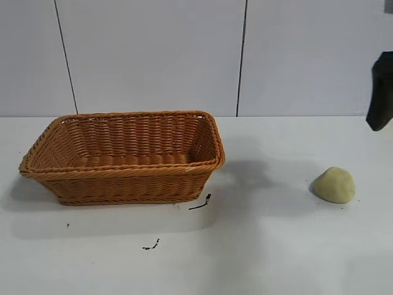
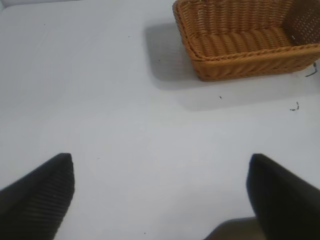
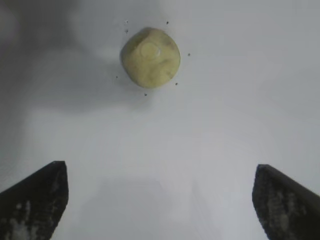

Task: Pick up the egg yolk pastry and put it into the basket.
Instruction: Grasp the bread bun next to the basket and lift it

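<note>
The egg yolk pastry point(image 1: 334, 185), a small pale yellow dome, lies on the white table at the right; the right wrist view shows the egg yolk pastry point(image 3: 150, 57) from above. My right gripper point(image 3: 160, 172) hovers over the table short of it, open wide with nothing between its fingers; a dark part of that arm point(image 1: 381, 90) shows at the exterior view's right edge. The orange-brown wicker basket point(image 1: 123, 175) stands at the left, nothing showing inside. My left gripper point(image 2: 161, 165) is open over bare table, the basket point(image 2: 240, 62) well beyond it.
Two small dark scraps point(image 1: 200, 204) point(image 1: 151, 246) lie on the table in front of the basket. A white panelled wall stands behind the table. Bare tabletop runs between the basket and the pastry.
</note>
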Robot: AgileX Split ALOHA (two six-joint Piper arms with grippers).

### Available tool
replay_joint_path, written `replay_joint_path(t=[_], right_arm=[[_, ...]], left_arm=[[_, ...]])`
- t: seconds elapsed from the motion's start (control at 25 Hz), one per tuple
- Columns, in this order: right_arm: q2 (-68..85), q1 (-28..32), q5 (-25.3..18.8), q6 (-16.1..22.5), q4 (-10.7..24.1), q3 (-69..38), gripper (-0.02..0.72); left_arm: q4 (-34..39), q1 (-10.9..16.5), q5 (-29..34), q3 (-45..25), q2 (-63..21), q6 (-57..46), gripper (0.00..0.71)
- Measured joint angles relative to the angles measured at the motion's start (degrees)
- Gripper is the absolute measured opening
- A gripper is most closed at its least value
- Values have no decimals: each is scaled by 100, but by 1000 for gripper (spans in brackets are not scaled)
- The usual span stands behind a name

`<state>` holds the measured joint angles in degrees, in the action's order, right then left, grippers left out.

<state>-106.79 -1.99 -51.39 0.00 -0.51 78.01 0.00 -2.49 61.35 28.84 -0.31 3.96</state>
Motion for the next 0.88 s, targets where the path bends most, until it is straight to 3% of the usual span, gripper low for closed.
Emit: replay_joint_path(t=[0.4, 0.88], right_arm=[[-910, -362, -104, -89, -28, 434, 693], [-1403, -183, 24, 0, 51, 434, 693]], left_arm=[[0, 0, 0, 0, 0, 0, 696], [0, 0, 0, 0, 0, 0, 696]])
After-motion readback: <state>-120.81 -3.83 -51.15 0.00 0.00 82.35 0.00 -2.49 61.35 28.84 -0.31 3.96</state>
